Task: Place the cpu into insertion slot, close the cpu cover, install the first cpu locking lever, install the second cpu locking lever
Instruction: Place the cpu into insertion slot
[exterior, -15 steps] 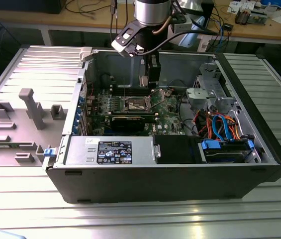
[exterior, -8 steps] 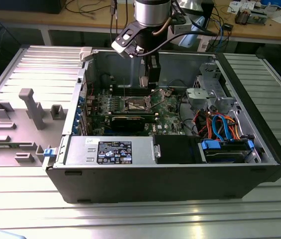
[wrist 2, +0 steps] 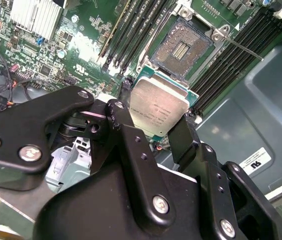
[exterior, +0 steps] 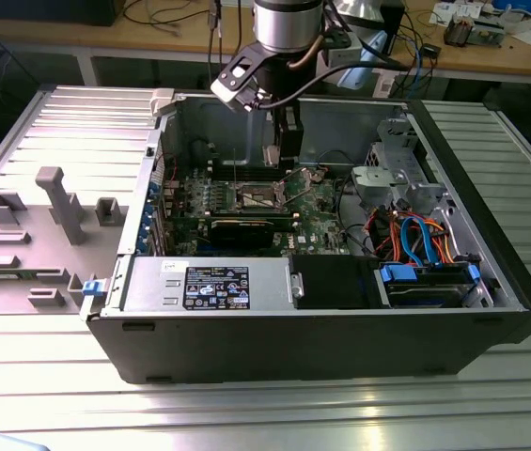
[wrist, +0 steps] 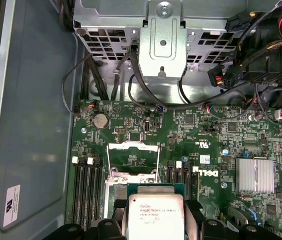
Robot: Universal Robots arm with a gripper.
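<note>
Clenched on the cpu (wrist 2: 159,106): gripper (wrist 2: 150,122), black matte fingers (wrist 2: 123,125) with bolted links, pressing two opposite edges of the flat square chip. Dull silver-grey lid, rounded corners, thin green rim showing round the edge. Held off the board and not seated, overlapping the near edge of the insertion slot (wrist 2: 180,48) in both wrist views. Square socket, dark grainy pin field at its centre, silvery frame around it, open and uncovered. Raised beyond it in the first wrist view, the cpu cover (wrist: 133,146), a thin bright metal frame with green board showing through its window. Just beside the socket in the second wrist view, a thin wire lever (wrist 2: 240,48), swung out over the slots. Hemmed in on two sides by long narrow black memory slots (wrist: 88,185), parallel ridges with white end clips. Further along the glossy green board, a finned aluminium heatsink (wrist: 254,175) and a round coin cell (wrist: 99,120). Beyond one slot bank, smooth grey case wall (wrist: 31,125), recessed and with a white label. At the far board edge, a perforated sheet-metal cage (wrist: 163,35) with black cables draped below. In the exterior view, arm reaching straight down into the open tower case (exterior: 491,272), wide opening above, gripper (exterior: 288,155) over the socket (exterior: 256,195).
</note>
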